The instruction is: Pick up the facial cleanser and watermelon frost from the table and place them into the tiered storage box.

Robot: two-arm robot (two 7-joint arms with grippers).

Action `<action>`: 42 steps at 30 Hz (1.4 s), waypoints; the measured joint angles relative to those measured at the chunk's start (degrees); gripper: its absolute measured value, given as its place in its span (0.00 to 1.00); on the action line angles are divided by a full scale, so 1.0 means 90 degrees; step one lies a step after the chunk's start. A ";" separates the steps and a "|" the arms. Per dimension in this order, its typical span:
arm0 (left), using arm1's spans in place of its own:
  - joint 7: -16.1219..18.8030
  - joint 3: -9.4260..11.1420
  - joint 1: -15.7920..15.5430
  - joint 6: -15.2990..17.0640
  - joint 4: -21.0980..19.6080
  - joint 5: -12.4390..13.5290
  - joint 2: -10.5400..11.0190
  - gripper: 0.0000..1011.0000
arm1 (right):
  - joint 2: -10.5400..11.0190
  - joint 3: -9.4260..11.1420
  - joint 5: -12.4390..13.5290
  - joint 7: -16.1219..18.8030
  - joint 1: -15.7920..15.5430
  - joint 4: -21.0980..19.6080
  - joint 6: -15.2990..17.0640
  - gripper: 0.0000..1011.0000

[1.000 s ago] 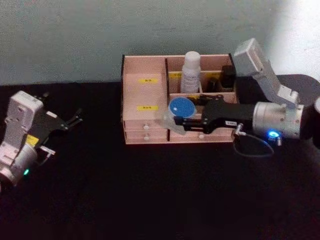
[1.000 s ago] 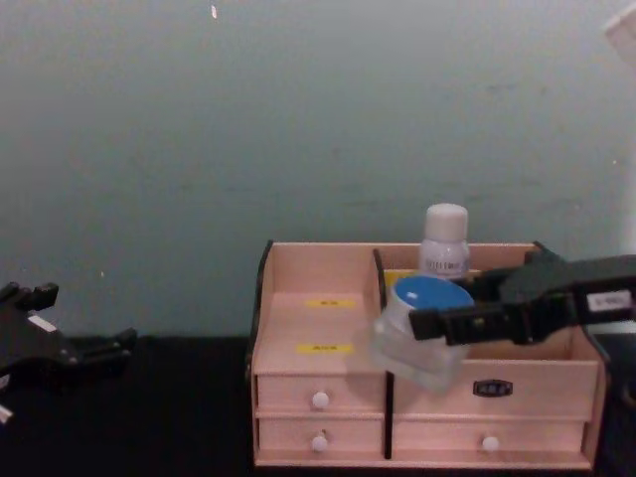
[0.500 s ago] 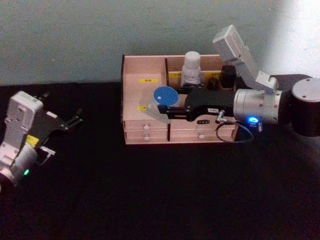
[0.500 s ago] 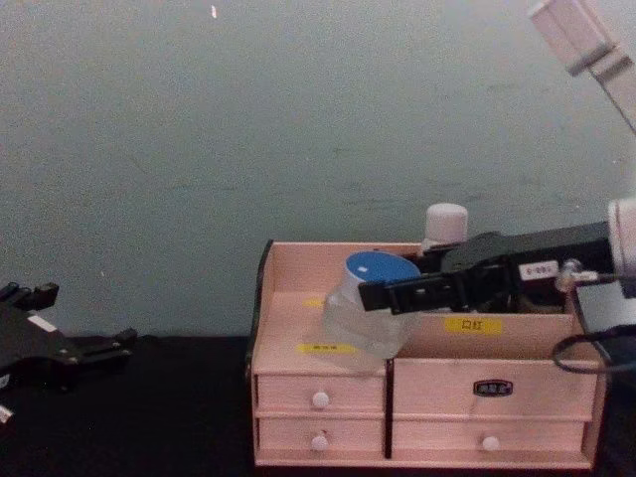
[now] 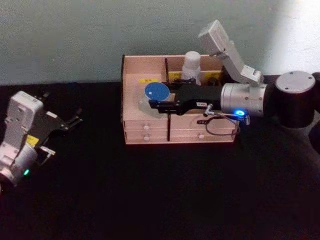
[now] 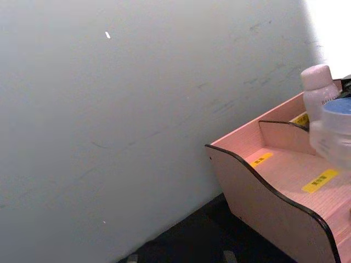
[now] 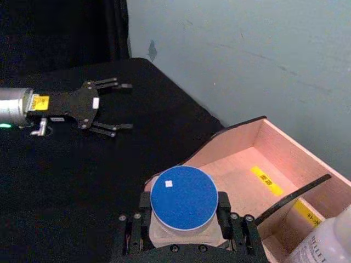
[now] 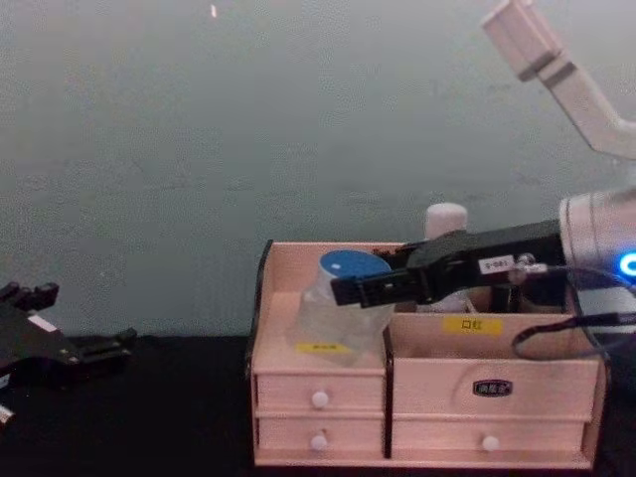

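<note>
1. The tiered storage box (image 5: 150, 131) stands at upper centre of the head view on the black table (image 5: 150, 200), against the wall
2. The facial cleanser (image 5: 191, 66) stands upright in a rear compartment on the box's right half, at the frame's upper centre
3. The right gripper (image 5: 150, 105) reaches in from the right edge of the head view, its jaws closed on the sides of the watermelon frost (image 5: 155, 93)
4. The jar, blue lid up, is held over the left stepped compartment, which bears yellow labels (image 8: 323, 348); whether its base touches the step cannot be told
5. The left gripper (image 5: 75, 118) sits at the left edge of the head view, well apart from the box, jaws spread wide with nothing between them
</note>
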 joint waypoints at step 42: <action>0.0000 0.0000 0.0000 0.0000 0.0000 0.0000 0.0000 0.99 | -0.0983 -0.0054 -0.0399 0.0101 0.0662 0.1703 -0.0109 0.70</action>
